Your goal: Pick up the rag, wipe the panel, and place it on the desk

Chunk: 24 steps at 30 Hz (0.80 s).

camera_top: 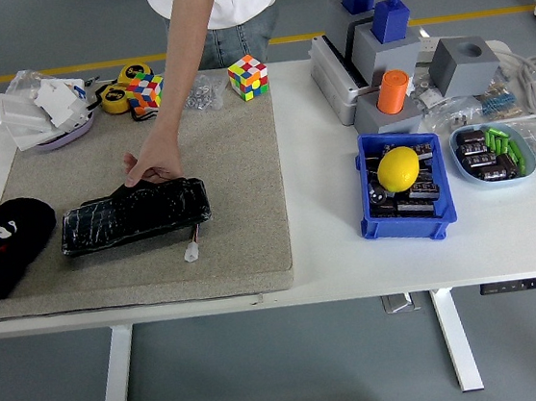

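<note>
Beige mat (245, 164): black panel (134, 216) lying lengthwise left-right, right end slightly farther.

a white table (506, 251) is standing on a grey floor. a tan mat (239, 204) is covering its left half. right of the mat a blue bin (387, 224) is sitting, a light blue dish (526, 169) beyond it to the right, and a grey block fixture (370, 73) behind the bin. a white cable (530, 74) is lying far right of the mat, at the table's back corner.
</note>
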### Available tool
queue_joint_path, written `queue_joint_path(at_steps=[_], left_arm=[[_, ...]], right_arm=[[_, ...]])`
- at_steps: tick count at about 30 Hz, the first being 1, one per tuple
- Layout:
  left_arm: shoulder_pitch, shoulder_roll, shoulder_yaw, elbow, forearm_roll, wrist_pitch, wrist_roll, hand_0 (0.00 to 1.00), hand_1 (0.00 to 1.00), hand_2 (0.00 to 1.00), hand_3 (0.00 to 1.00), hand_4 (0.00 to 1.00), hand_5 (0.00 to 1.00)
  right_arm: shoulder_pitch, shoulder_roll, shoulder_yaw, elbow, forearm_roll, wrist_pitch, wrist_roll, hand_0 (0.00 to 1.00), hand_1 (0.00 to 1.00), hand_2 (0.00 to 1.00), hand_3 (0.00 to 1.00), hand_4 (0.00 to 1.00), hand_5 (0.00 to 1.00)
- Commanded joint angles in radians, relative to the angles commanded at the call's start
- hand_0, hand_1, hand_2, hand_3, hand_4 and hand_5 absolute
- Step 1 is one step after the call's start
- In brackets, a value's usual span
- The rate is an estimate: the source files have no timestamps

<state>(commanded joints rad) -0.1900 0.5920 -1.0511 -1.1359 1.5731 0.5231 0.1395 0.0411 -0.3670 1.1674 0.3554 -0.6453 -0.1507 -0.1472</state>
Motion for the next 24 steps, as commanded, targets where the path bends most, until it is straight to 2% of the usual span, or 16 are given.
queue_joint_path(at_steps=[16,24], left_arm=[[-0.059,-0.045,0.071,0.094,-0.012,0.010,-0.001,0.533,0.676,0.624,0.692,0.927,0.342],[-0.070,-0.065,0.093,0.133,-0.033,0.017,-0.008,0.538,0.677,0.626,0.692,0.927,0.341]], right_arm=[[0.000,0.002,0.011,0.009,-0.007,-0.007,0.009,0.750,0.638,0.691,0.595,0.962,0.581],[-0.001,0.000,0.020,0.017,-0.013,-0.011,0.011,0.750,0.638,0.693,0.595,0.961,0.581]])
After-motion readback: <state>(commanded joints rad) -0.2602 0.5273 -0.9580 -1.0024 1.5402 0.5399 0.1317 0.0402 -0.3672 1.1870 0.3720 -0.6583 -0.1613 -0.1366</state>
